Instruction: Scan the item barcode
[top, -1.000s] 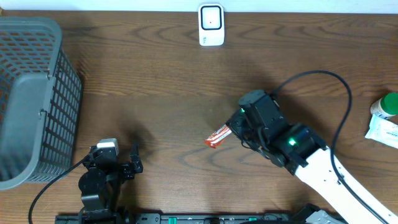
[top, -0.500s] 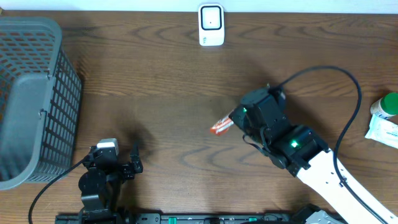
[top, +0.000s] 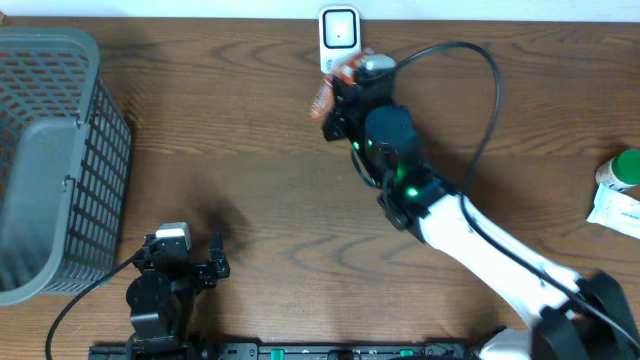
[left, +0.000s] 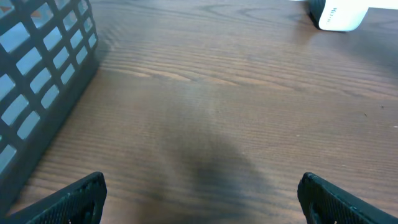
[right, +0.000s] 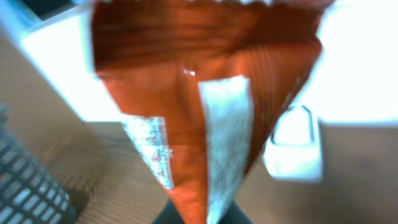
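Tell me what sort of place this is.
Probably a mock shop checkout set up on a lab bench: a white barcode scanner stands at the far edge of the wooden table, an orange packet is held up beside it, and a grey mesh basket sits at the left.

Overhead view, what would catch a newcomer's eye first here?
The right hand, at the far edge of the wooden table, holds an orange-red packet just in front of the white barcode scanner; the packet fills the right wrist view. A grey mesh basket stands at the left edge, and the left hand sits open and empty at the near edge.
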